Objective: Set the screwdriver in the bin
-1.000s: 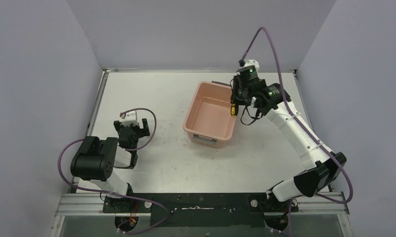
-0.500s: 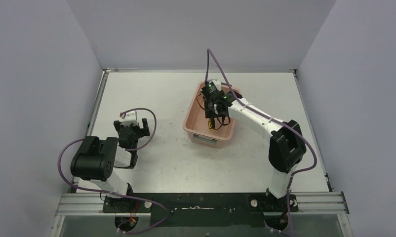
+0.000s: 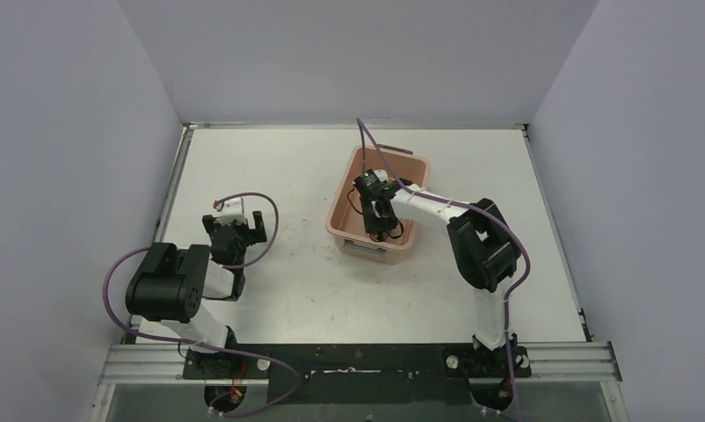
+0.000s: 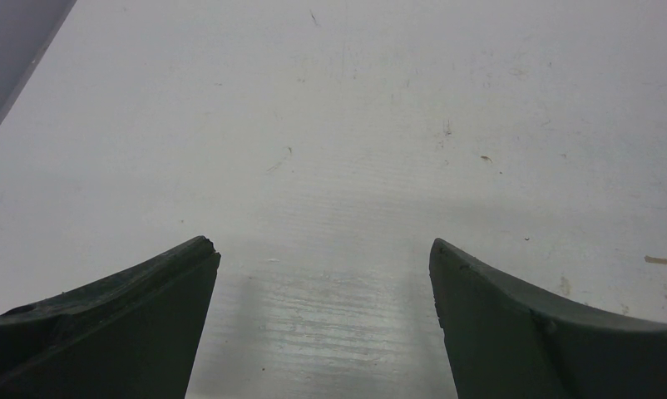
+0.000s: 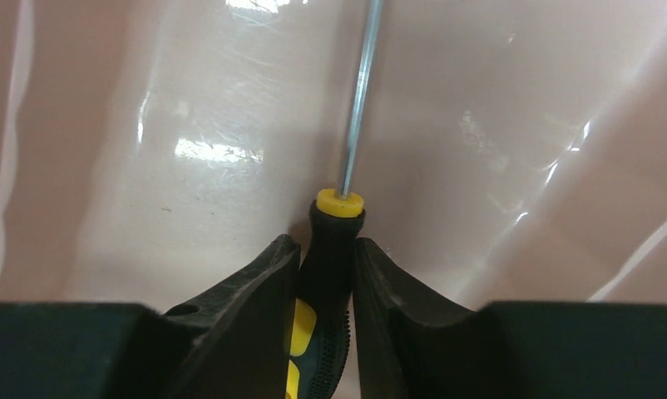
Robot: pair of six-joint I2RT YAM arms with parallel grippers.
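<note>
**Screwdriver gripped inside the bin**

Nearest the bases, the left jaws hang released, spread wide just above the scuffed white counter. Farther out, the right arm bends at its elbow toward the salmon-pink bin, and its wrist is down inside the tub. The right jaws are clenched on the black-and-yellow handle of the screwdriver. Its thin shaft points away over the glossy pink floor. Whether the tip touches the plastic cannot be told.

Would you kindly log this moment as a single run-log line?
right gripper: shut on screwdriver, inside bin | left gripper: open, over table | release: not yet done
</note>
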